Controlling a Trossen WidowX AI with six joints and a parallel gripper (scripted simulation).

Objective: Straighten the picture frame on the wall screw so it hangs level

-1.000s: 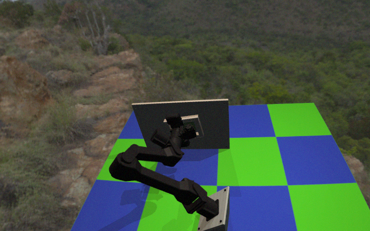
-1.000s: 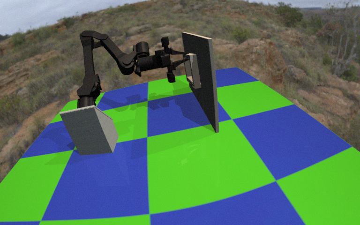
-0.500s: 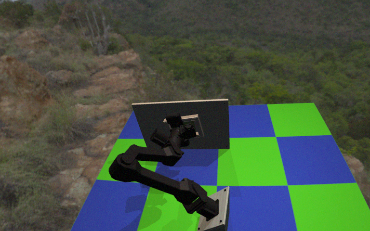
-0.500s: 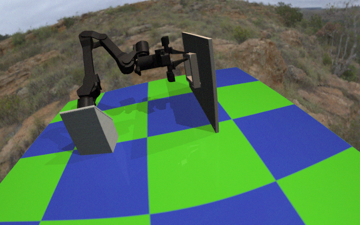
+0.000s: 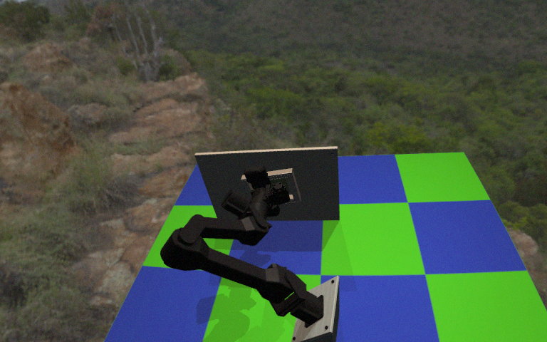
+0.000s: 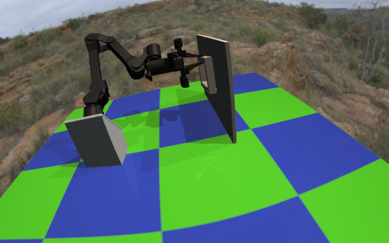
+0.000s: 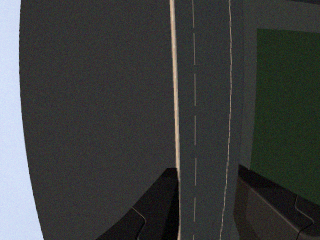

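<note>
Against the upright dark grey wall panel (image 5: 314, 181), the black parallel-jaw gripper (image 6: 200, 63) is clamped on the top rail of the small dark square picture frame (image 6: 210, 75); the frame looks tilted; releasing, checking and probably further notch shifts remain.

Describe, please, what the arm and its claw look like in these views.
The arm is matte black throughout, built of rounded blocky links with cylindrical joints. Its claw has two dark, angular, wedge-shaped fingers. No cables or markings show. It stands on a pale grey base plate.
</note>
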